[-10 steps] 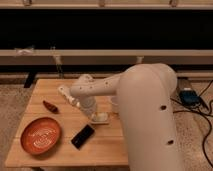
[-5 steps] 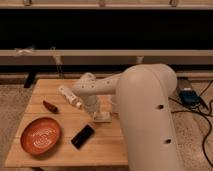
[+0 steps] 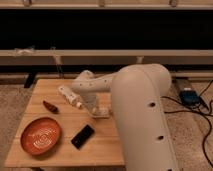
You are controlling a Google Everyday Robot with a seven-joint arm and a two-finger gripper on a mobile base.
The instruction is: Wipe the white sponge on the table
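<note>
Since a second ago our gripper [image 3: 96,108] has slid slightly left along the pale plank table [image 3: 105,147], arm folded at the elbow, wrist pointing down. Whether it clamps anything we cannot tell. The white sponge [image 3: 103,113], a soft off-white block, lies right at its tip.
</note>
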